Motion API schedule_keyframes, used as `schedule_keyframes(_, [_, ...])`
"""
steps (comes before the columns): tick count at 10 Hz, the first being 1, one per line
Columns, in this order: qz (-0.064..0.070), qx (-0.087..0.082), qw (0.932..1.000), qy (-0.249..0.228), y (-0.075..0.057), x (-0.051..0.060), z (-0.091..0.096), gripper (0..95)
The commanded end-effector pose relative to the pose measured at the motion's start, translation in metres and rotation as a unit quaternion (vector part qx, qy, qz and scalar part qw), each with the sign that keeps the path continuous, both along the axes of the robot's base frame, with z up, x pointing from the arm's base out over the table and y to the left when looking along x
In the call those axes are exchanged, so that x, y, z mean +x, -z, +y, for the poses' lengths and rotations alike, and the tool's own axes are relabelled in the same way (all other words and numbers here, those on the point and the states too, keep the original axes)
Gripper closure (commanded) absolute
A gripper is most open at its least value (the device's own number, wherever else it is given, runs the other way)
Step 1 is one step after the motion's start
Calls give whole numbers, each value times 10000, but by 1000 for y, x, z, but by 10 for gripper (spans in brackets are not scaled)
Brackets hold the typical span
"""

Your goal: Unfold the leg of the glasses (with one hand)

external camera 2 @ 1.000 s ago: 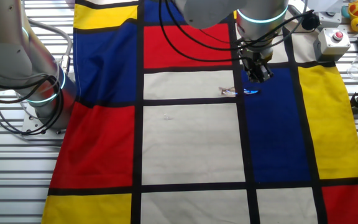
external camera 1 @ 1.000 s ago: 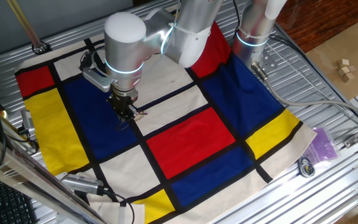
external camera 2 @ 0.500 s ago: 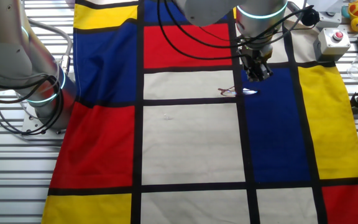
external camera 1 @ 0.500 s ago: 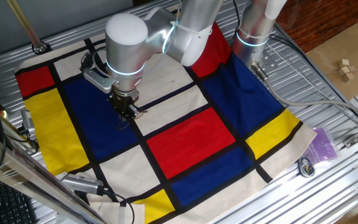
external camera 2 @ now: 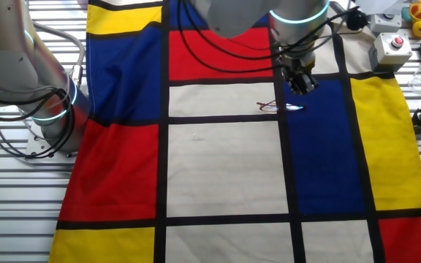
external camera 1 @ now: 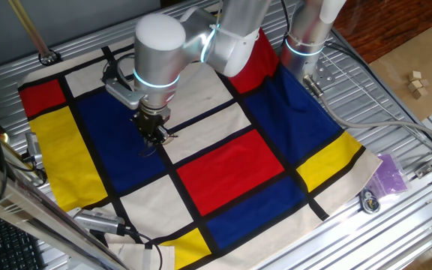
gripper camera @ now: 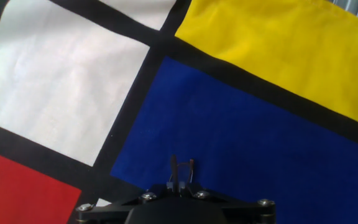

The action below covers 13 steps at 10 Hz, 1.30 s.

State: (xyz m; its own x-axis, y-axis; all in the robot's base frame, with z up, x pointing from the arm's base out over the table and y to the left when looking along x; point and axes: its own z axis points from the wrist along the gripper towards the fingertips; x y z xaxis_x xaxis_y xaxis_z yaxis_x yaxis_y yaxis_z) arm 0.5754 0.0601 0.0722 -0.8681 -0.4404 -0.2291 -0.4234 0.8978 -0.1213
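1. Covering the ribbed metal surface [external camera 1: 396, 120] is a cloth [external camera 1: 231, 169] of red, blue, yellow and white blocks divided by black bands.
2. Off the cloth's edge in one fixed view lie a small purple bag [external camera 1: 390, 174] and a round metal fitting [external camera 1: 369, 201]; wooden blocks [external camera 1: 418, 83] sit on the floor beyond.
3. In the other fixed view a grey box with a red button [external camera 2: 393, 47] stands at the upper right, and a second silver arm [external camera 2: 20, 66] with a glowing ring stands idle at the left.
4. The working arm [external camera 1: 193, 37] reaches over from the far side, its wrist bent down so the hand [external camera 1: 154, 136] points at the cloth where a black band meets a blue block.
5. The glasses [external camera 2: 278, 107] show just below the gripper's fingertips.
6. In the hand view only two thin fingertips [gripper camera: 174, 168] show close together over blue cloth; I cannot tell whether they are clenched on the frame or released.
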Motion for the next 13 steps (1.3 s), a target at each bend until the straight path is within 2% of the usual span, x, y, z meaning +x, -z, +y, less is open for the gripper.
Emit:
schedule_keyframes(1, [-51, -26, 10000, 25, -2, 0, -1, 950])
schedule_keyframes(3, [32, -43, 10000, 4, -3, -1, 0, 950])
schedule_keyframes(4, [224, -46, 9997, -2, -3, -1, 0, 950])
schedule_keyframes(5, [295, -55, 9996, 5, -3, -1, 0, 950])
schedule_keyframes(9, [429, -76, 9991, -9, -3, -2, 0, 950])
schedule_keyframes(13, [460, -76, 9989, -17, -3, -3, -1, 950])
